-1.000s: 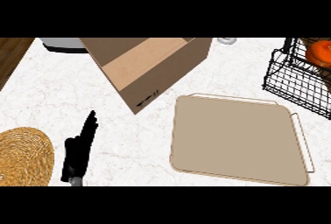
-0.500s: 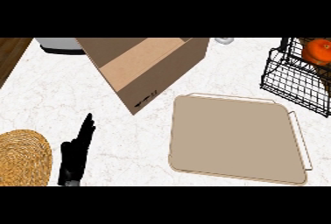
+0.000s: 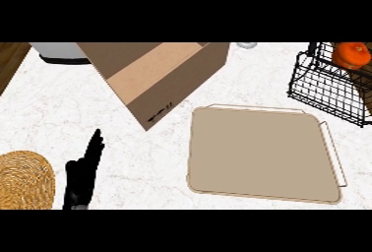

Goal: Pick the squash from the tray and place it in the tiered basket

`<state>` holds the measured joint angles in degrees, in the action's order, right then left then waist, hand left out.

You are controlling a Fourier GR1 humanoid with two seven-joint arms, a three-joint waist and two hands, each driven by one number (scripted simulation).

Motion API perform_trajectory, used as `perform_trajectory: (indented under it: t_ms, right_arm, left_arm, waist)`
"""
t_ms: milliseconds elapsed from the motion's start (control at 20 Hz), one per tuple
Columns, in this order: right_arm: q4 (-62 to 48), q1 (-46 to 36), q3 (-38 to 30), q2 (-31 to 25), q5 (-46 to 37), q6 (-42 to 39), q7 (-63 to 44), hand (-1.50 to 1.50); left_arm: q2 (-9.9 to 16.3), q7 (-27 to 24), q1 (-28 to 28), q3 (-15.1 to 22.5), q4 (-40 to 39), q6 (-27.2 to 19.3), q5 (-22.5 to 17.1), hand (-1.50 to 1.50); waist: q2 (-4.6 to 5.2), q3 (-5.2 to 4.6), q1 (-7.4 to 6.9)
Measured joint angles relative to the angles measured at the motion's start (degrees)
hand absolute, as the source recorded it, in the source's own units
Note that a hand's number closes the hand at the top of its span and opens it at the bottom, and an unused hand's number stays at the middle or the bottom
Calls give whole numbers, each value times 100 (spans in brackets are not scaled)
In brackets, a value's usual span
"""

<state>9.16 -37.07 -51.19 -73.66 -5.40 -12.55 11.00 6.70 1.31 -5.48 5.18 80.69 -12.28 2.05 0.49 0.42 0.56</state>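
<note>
Squash, round, orange, stiff and likely smooth, sits in the black wire tiered basket, beige tray bare, left hand straight-fingered, holding nothing.

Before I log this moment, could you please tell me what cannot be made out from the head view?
- Right hand: not in the head view at all.
- Orange squash: partly behind the tiered basket's wires and cut by the top edge.
- Left hand: wrist cut by the lower edge.
- Woven mat: cut by the left edge.
- Grey-white object: cut by the top edge and partly behind the cardboard box; unidentifiable.
</note>
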Motion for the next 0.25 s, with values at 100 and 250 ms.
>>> perform_trajectory:
  t_ms: [100, 250]
  right_arm:
    - [-103, 342, -126, -202, 106, -319, 104, -150]
    - [-249, 829, -321, -417, 275, -805, 288, -150]
  left_arm:
    - [2, -22, 13, -37, -44, -7, -10, 0]
    - [-20, -80, -114, -25, -4, -10, -17, 0]
  waist:
    - [-3, 4, 30]
    - [-20, 15, 84]
